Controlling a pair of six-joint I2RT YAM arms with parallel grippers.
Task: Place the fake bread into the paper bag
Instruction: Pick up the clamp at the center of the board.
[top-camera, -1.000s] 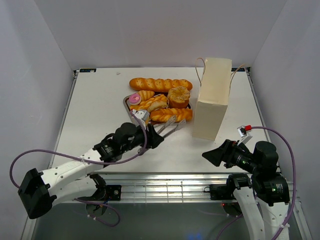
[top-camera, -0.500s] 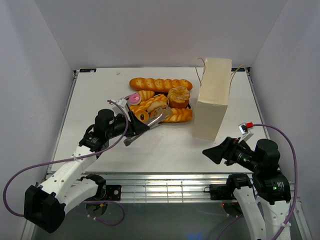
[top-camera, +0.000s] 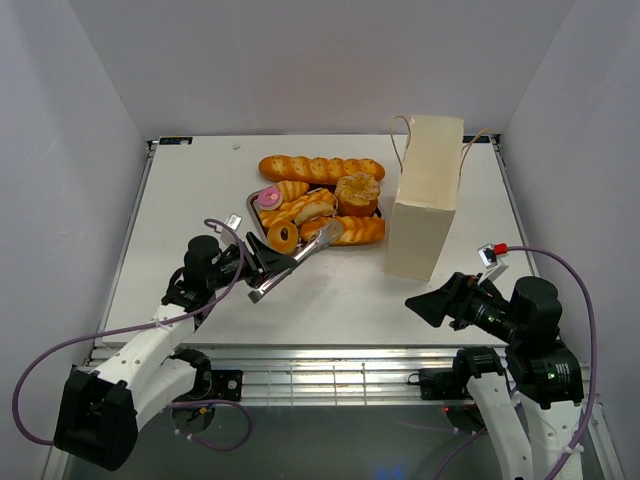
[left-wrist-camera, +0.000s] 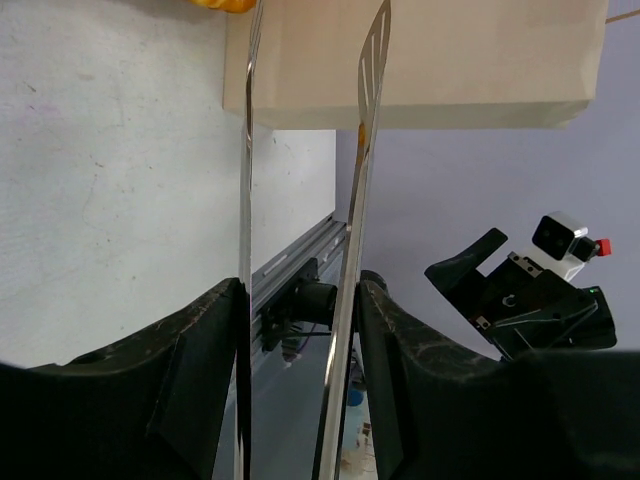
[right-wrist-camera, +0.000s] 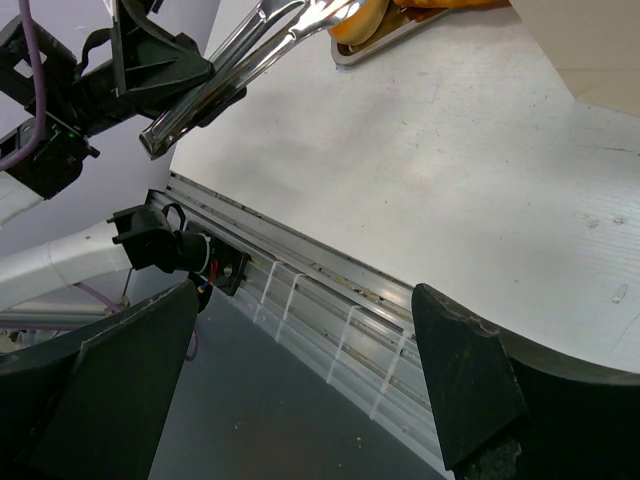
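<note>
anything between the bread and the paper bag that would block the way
Nothing visible does. The fake bread lies on its tray right beside the paper bag, with only a bare strip of table between. The tongs in the left gripper are held above the pile's near side.

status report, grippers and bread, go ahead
Left gripper shut on tongs, tips at the tray. Right gripper open, by near table edge. Fake bread on and beside tray, paper bag upright to its right. Nothing blocking the bag.

The top edge crops the tips of my tongs (left-wrist-camera: 363, 180) in the left wrist view. In the right wrist view, only a corner of the paper bag (right-wrist-camera: 600, 40) shows.
</note>
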